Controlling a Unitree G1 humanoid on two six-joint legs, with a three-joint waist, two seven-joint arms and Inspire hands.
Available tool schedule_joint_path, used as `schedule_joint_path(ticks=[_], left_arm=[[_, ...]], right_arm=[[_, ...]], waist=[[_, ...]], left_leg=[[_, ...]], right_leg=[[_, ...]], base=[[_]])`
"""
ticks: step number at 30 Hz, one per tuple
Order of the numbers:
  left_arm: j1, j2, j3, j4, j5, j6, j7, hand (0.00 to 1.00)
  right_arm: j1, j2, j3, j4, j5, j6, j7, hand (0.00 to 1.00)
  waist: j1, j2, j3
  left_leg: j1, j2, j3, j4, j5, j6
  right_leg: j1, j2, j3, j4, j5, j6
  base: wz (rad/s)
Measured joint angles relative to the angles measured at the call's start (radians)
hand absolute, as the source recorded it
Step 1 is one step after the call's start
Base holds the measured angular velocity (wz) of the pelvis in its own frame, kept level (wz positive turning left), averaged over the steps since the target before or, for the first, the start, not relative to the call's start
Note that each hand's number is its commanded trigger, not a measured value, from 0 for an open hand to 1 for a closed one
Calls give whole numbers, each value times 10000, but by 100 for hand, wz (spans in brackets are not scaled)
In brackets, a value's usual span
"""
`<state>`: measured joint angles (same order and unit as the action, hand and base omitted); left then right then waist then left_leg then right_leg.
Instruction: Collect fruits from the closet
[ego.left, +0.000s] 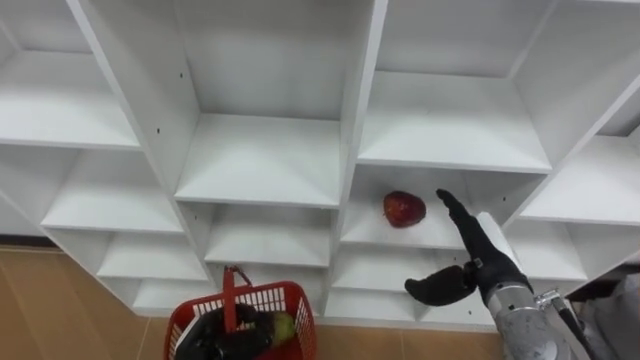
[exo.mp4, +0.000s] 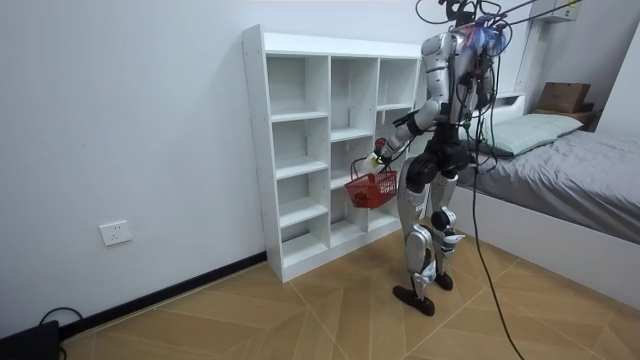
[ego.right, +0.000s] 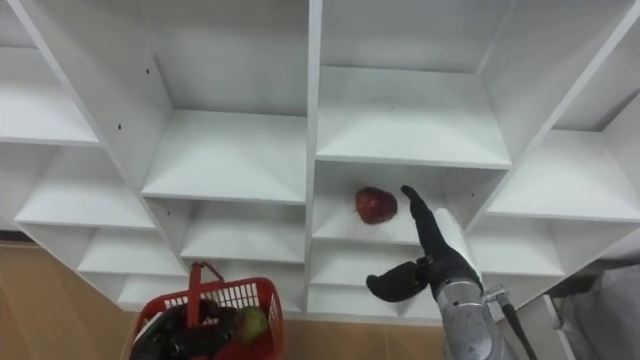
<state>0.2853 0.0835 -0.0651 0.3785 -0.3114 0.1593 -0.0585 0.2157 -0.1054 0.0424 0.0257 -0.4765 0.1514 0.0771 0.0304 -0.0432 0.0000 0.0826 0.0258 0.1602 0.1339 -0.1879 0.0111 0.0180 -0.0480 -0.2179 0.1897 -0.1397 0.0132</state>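
One fruit (ego.left: 404, 209) lies on a white shelf (ego.left: 368, 236), right hand (ego.left: 488, 262) spread beside it; left hand (ego.left: 214, 338) grips basket (ego.left: 286, 297).

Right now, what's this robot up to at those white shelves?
It is gathering fruit from the white shelf unit, standing right in front of it. Its right hand is open and stretched toward a red fruit lying in one of the middle compartments; the fingertips are close to the fruit but not touching it. Its left hand holds a red basket low in front of it, and a green fruit already lies inside.
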Motion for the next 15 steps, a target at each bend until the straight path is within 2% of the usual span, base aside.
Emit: schedule_joint_path(ticks=[3,6,8,12,15], left_arm=[[0,11,-17,1,-18,-44,2,100],[-4,62,-19,83,-5,-208,-1,100],[-118,69,-26,566,-15,-402,-5,100],[-260,66,-179,1131,-1,-415,74,100],[-410,80,-195,1383,4,-413,92,100]], right_arm=[[-3,-1,6,81,290,-94,-299,0],[-138,-1,57,301,682,-410,-789,0],[-488,1,117,880,805,-499,-1324,0],[-1231,9,189,1794,1000,-500,-2011,0],[-1977,8,381,2693,1327,-642,-2703,0]], waist=[[26,3,3],[67,14,12],[68,48,33],[108,47,24],[108,-27,60]], left_leg=[[9,16,60,-1,-3,-5],[-18,40,75,12,-16,-26],[-34,45,71,8,-22,-36],[-529,42,59,131,-18,-34],[-970,77,11,366,-14,-37]], right_leg=[[-18,16,45,11,6,-9],[-37,38,43,13,18,-30],[-44,51,41,0,22,-36],[-517,35,25,52,67,-75],[-926,27,-62,143,110,-128]], base=[[-4],[-1],[0],[-1],[4]])
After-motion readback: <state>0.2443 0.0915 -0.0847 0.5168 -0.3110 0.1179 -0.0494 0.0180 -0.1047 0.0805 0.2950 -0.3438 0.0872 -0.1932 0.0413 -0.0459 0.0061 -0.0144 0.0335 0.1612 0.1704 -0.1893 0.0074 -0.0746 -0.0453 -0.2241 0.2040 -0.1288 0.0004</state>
